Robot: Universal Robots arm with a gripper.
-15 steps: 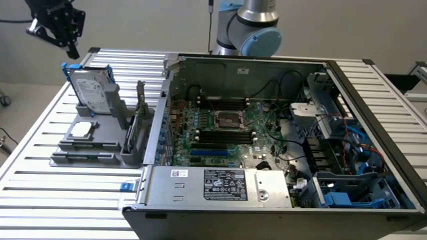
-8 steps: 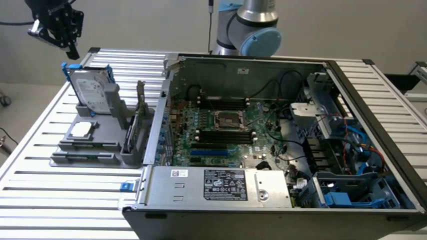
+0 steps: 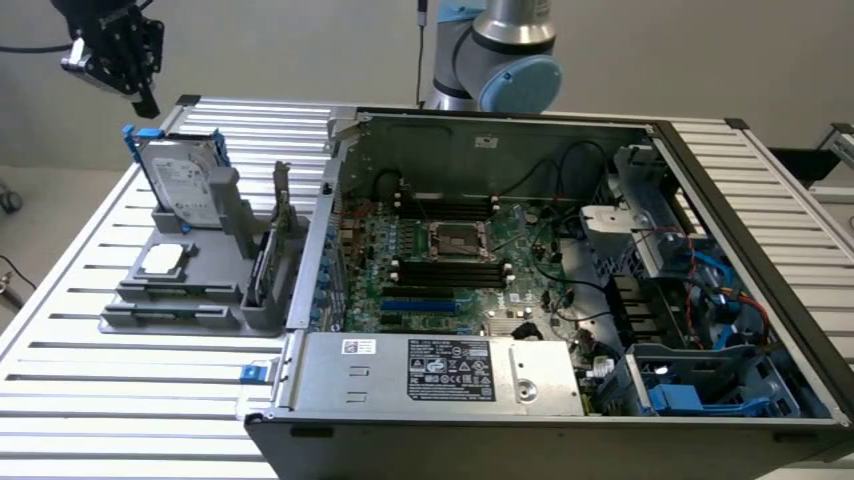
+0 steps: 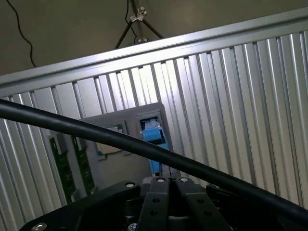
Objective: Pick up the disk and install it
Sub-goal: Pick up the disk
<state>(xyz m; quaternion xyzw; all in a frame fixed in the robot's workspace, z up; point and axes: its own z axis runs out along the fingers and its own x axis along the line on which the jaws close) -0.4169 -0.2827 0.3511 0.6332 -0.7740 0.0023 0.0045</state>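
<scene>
The gripper (image 3: 134, 88) hangs in the air above the far corner of the counter (image 3: 80, 400) at the exterior view's left. It is higher than the disk (image 3: 180, 185), apart from it, and touches nothing. In the wrist view its fingers (image 4: 158, 198) are clenched together with nothing between them, and a black cable (image 4: 72, 126) crosses in front of the camera. The disk stands upright on edge in a slot of a grey holder (image 3: 200, 300) on the counter. One broad face is turned toward the exterior camera, and its blue frame (image 3: 138, 140) shows along the edges. The wrist view looks down on that frame end-on, beyond the fingertips. On the holder's lower step, in front of the disk, a small square chip (image 3: 163, 260) lies flat. Just beside the disk, toward the exterior view's right, thin cards (image 3: 278, 215) stand upright in the same holder. Next to the holder on that side sits an uncovered computer case (image 3: 481, 140) with the motherboard (image 3: 454, 260) lying in its floor. A silver labelled power supply (image 3: 441, 370) runs along its near edge, and blue plastic parts (image 3: 674, 395) sit in its near corner at the exterior view's right. The arm (image 3: 514, 60) rises behind the case. A tripod (image 4: 139, 14) stands beyond the counter's edge in the wrist view.
</scene>
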